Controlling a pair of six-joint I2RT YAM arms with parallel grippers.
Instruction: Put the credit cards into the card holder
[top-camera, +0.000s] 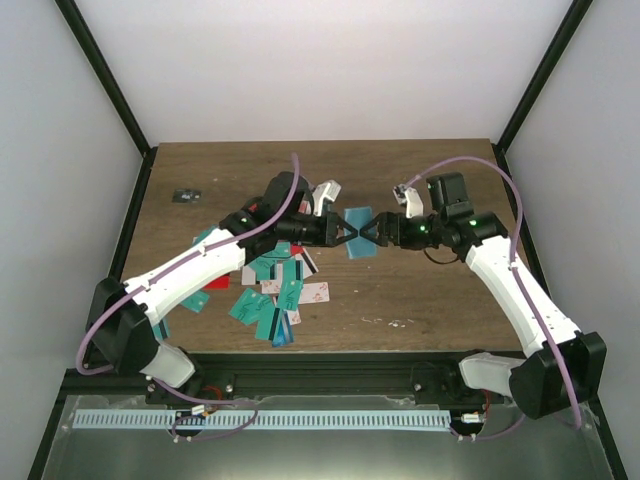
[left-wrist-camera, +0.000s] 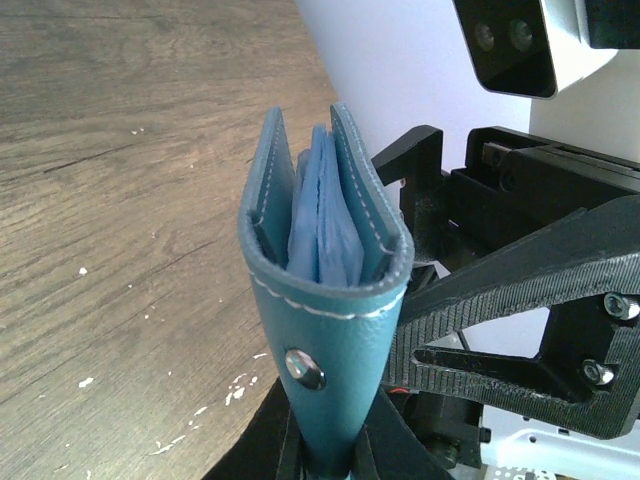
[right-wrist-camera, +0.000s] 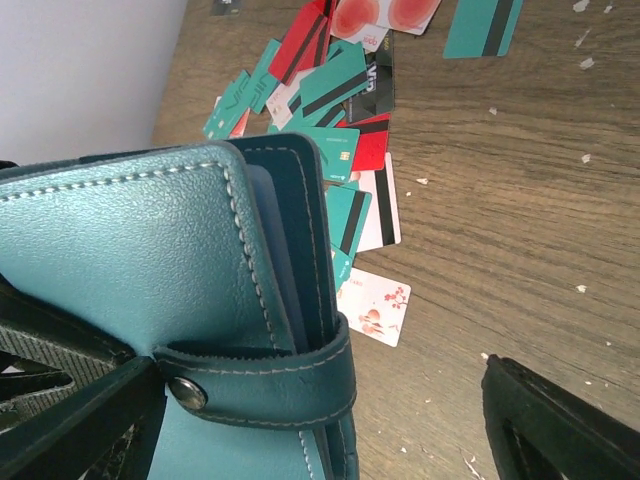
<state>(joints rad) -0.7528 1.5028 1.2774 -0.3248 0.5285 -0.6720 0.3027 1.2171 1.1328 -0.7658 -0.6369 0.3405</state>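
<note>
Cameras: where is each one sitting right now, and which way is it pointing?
Top external: above and behind the bases, looking down on the table; both arms show, left gripper and right gripper meeting at the card holder.
Left wrist: on the left arm, facing the right arm's black gripper; its own fingers clamp the holder's base.
Right wrist: on the right arm, facing the scattered credit cards past the holder; its own open fingers show at the bottom.
All three see the card holder.
</note>
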